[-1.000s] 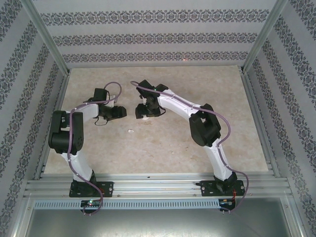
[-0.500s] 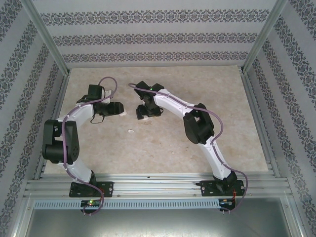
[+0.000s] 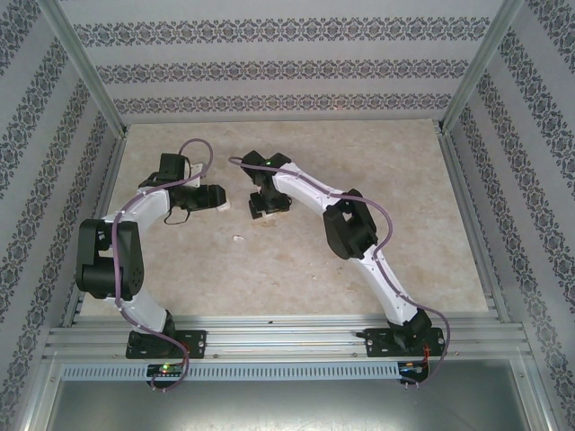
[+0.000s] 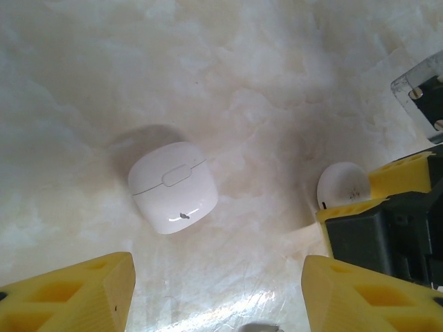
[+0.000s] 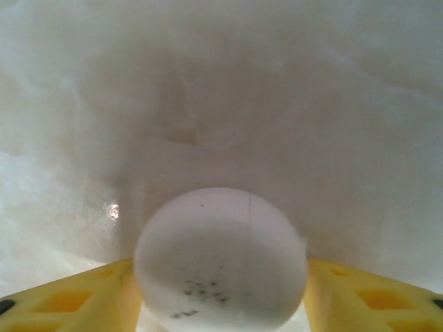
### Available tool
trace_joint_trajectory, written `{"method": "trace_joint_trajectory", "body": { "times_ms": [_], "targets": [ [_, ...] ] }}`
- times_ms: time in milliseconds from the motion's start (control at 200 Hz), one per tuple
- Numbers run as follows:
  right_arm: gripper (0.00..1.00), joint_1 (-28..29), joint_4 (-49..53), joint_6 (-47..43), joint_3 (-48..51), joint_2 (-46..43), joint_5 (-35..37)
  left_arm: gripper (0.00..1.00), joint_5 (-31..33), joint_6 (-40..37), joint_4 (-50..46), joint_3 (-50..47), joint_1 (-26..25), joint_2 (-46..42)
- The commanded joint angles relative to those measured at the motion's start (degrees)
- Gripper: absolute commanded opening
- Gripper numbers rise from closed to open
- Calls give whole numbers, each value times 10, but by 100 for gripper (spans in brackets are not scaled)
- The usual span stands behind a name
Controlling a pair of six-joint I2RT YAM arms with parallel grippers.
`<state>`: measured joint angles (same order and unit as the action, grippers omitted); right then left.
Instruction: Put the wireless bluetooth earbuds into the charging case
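The little white case (image 4: 173, 188) sits on the pale table (image 4: 83, 83) with its lid shut and a soft shadow behind it. It lies in front of the left claw (image 4: 216, 261), in line with the gap between the two yellow fingers (image 4: 76, 290), and touches neither one. From above, one tiny white earbud (image 3: 237, 239) lies alone on the table, closer to the arm bases than both claws (it is too small to see its shape).

The left arm (image 3: 135, 224) goes up from its base and bends at a black elbow out by the left side. Then it reaches across toward the middle, with the claw low over the table. That claw is spread wide and has nothing in it.

The right arm (image 3: 350, 224) leans in a long slant from its base toward the middle of the table, and its wrist tips down. The right claw (image 5: 220, 266) is near the left claw, off to one side of the case. Its yellow fingers are closing in on a round white disc (image 5: 220, 256), one finger on each side. The disc has small grey specks on it. In the left wrist view the disc peeks out by the right claw's finger, near the case but apart from it.
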<state>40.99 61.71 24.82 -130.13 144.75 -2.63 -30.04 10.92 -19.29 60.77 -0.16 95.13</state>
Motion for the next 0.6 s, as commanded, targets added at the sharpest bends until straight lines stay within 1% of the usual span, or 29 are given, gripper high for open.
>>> {"method": "trace_joint_trajectory", "body": {
  "times_ms": [0, 120, 165, 240, 315, 445, 530, 594],
  "targets": [
    [51, 10, 25, -18, -8, 15, 16, 64, -22, 2, -10, 1, 14, -20],
    [40, 14, 18, -39, 9, -2, 18, 63, -39, 2, -10, -4, 18, -31],
    [37, 15, 9, -52, 25, -19, 19, 63, -48, 1, -11, -6, 20, -39],
    [35, 15, -17, -76, 66, -58, 12, 63, -68, 1, -13, -12, 23, -53],
    [32, 16, -58, -112, 127, -120, -4, 62, -104, 1, -14, -18, 25, -71],
    [29, 15, -147, -182, 245, -249, -44, 60, -200, 14, -22, -24, 25, -104],
    [27, 14, -178, -219, 296, -323, -64, 58, -252, 29, -27, -30, 23, -134],
    [27, 12, -190, -236, 322, -367, -75, 58, -273, 39, -35, -33, 18, -163]
  ]
}}
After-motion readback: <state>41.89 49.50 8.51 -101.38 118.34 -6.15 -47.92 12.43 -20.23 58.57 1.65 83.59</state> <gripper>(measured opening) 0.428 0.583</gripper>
